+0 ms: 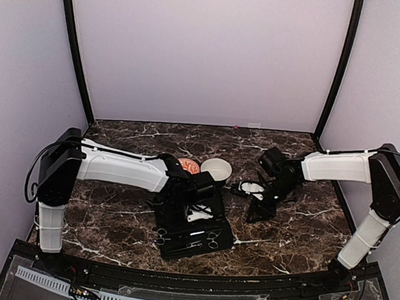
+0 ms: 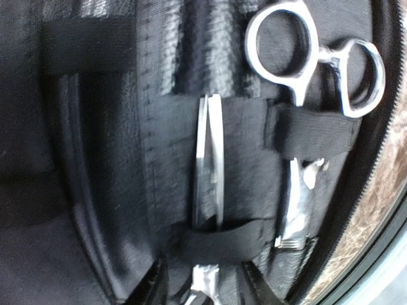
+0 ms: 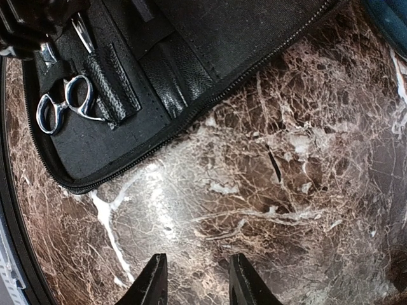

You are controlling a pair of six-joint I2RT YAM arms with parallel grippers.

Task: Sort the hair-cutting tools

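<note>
Two pairs of silvery scissors fill the left wrist view, both tucked into the open black case [image 1: 200,250]. The ring-handled scissors [image 2: 304,82] lie at the upper right of that frame. Their finger rings are bare, and their shank passes under a black elastic strap [image 2: 311,130]. The second scissors [image 2: 208,166] sit in the centre, with closed blades running top to bottom and slipped beneath a lower strap [image 2: 219,244]. In the top view the case lies at lower centre of the marble table [image 3: 286,159], and small glints of metal show along its near half.

The left gripper [image 1: 197,213] hangs directly over the case, close to its lining. Its fingers are apart. The right gripper [image 3: 197,264] hovers over bare marble to the right of the case. Its two dark fingers are spread, with nothing between them.

An orange-patterned bowl [image 1: 188,166] and a white bowl [image 1: 216,169] stand side by side just above the case in the top view.
</note>
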